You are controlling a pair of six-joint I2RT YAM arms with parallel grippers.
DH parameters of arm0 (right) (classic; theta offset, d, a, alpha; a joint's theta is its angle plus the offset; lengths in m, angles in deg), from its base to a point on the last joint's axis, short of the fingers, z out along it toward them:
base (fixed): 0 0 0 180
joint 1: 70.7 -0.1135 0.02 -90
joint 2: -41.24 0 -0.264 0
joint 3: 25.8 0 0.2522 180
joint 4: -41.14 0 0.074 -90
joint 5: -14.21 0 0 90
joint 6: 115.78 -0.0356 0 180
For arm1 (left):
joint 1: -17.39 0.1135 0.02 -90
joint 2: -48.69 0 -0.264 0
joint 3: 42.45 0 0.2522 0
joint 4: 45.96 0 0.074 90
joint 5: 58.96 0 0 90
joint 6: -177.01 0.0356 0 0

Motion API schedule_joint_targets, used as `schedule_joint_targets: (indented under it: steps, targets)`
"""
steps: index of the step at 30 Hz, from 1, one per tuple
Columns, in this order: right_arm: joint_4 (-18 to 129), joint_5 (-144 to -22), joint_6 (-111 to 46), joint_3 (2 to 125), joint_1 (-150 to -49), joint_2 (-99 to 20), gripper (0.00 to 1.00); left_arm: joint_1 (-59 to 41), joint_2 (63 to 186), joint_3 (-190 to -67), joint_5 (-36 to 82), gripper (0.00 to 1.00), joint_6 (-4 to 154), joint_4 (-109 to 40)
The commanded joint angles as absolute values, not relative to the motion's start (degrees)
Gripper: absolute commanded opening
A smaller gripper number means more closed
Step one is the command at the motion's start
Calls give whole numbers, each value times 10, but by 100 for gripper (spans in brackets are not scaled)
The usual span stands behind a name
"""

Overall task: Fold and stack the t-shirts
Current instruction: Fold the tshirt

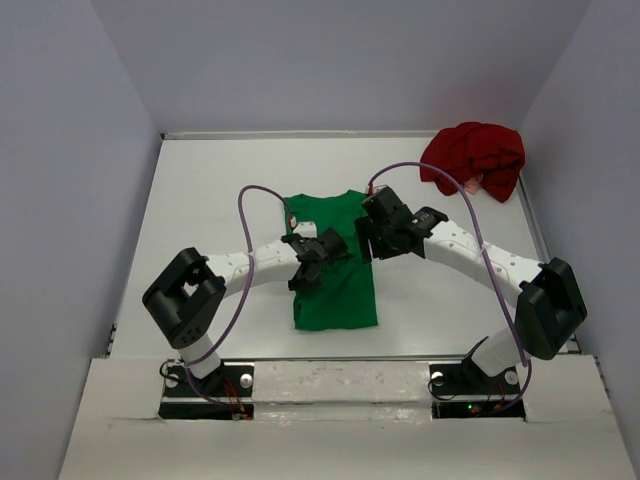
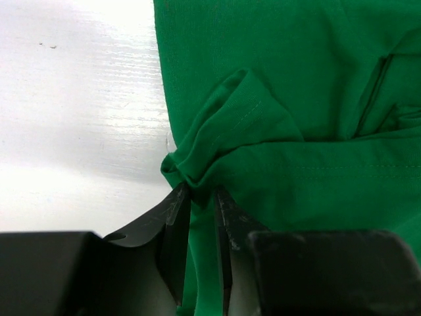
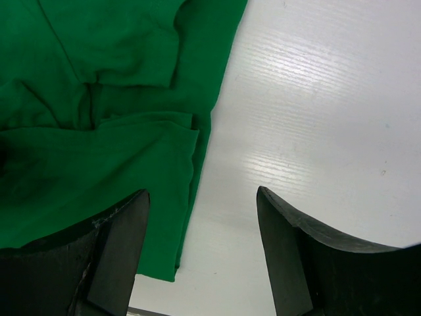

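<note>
**Both grippers at the green shirt's long edges, red shirt far off to the right**

The left gripper (image 2: pixel 202 191) has its fingers a narrow slit apart, tips against a bunched sleeve (image 2: pixel 230 125) at the left edge of the green t-shirt (image 1: pixel 340 295). Cloth shows in the gap, but I cannot tell whether it is pinched or only touched. The right gripper (image 3: pixel 202 193) stands wide apart and holds nothing. It straddles the shirt's right edge, one finger over cloth and the other over bare table (image 1: pixel 200 200).

The green shirt lies flat in the middle of the table, narrowed to a strip with its sides turned in. Its long axis runs from the near edge toward the far wall, so each arm meets one long side. The next fold probably goes along that axis, one short end carried onto the other. Both grippers sit around mid-length or further back, so the near hem looks the easier end to reach.

White table lies open on either side of the strip and ahead of it, leaving room to swing. The dark red t-shirt (image 1: pixel 475 155) is a crumpled heap in the far right corner, well apart from the green one and close to the right wall. The right arm is plainly the nearer to it
</note>
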State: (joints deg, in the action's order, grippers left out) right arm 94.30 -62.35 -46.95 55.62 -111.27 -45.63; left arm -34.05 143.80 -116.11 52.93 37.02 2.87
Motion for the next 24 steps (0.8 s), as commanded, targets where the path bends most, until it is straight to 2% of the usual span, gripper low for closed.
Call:
schedule_joint_targets:
  steps: [1,3,5,8,9,14,16,18,19,23,24]
  targets:
    - [928,-626,-464,554,-1117,-455,72,-348,1442,-1180,550,31,352,49]
    - [927,-628,-464,553,-1117,-453,72,-350,1442,-1182,549,35,351,51]
    - [928,-625,-464,553,-1117,-449,72,-351,1440,-1179,549,35,351,45]
    - [930,-624,-464,555,-1117,-449,72,-353,1440,-1181,554,24,348,48]
    - [930,-624,-464,555,-1117,-450,72,-353,1441,-1183,556,16,346,53]
    - [930,-621,-464,553,-1117,-451,72,-359,1445,-1196,570,12,337,73]
    - [930,-622,-464,553,-1117,-452,72,-364,1448,-1202,573,13,331,81]
    - [929,-621,-464,552,-1117,-452,72,-368,1450,-1202,571,18,327,82]
    - [929,-621,-464,552,-1117,-454,72,-368,1449,-1201,571,25,328,80]
    - [930,-621,-463,550,-1117,-452,72,-370,1445,-1199,571,29,322,81]
    - [930,-621,-462,549,-1117,-451,72,-369,1443,-1200,572,35,321,83]
